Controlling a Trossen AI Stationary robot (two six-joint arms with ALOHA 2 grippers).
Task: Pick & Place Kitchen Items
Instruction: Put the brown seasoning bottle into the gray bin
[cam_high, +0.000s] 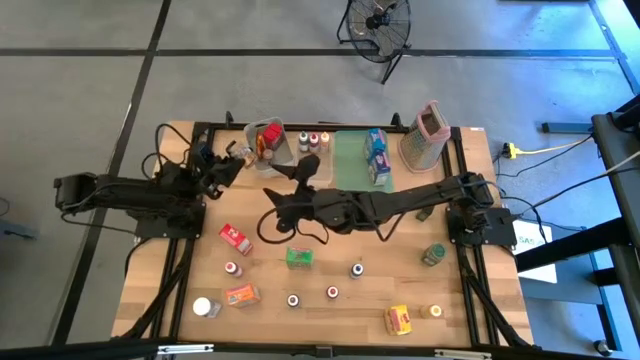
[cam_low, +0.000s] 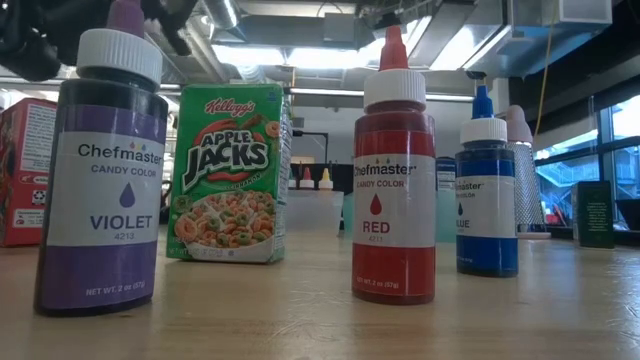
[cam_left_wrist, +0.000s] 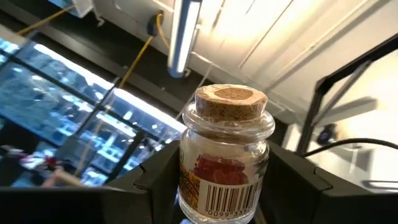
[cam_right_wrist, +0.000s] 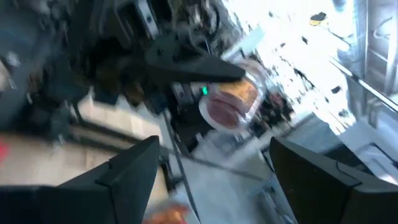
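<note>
My left gripper (cam_high: 238, 157) is near the table's far left corner and tilts upward, shut on a small glass jar (cam_left_wrist: 224, 168) with a cork stopper, red contents and a barcode label. My right gripper (cam_high: 283, 195) reaches across to the table's middle and stands open with nothing between its fingers (cam_right_wrist: 130, 174); its wrist view shows the jar (cam_right_wrist: 229, 102) ahead in the other gripper. Other kitchen items stand on the table top: a violet bottle (cam_low: 100, 170), an Apple Jacks box (cam_low: 228, 172), a red bottle (cam_low: 395, 170) and a blue bottle (cam_low: 487, 190). My left gripper pinches the jar's glass body (cam_left_wrist: 186, 180) between its two fingers (cam_left_wrist: 152, 183), one on each side, below the neck. The jar lies along the fingers with its cork end (cam_left_wrist: 230, 102) pointing out past them and upward. It is lifted clear of the table.
A clear bin (cam_high: 265, 145) with a red item stands just right of my left gripper. A green tray (cam_high: 352, 165) holds a blue-white box, and a metal grater (cam_high: 428, 135) stands at the far right. Small boxes, bottles and jars are scattered over the near half, among them a red box (cam_high: 236, 238) and a green box (cam_high: 298, 258).
</note>
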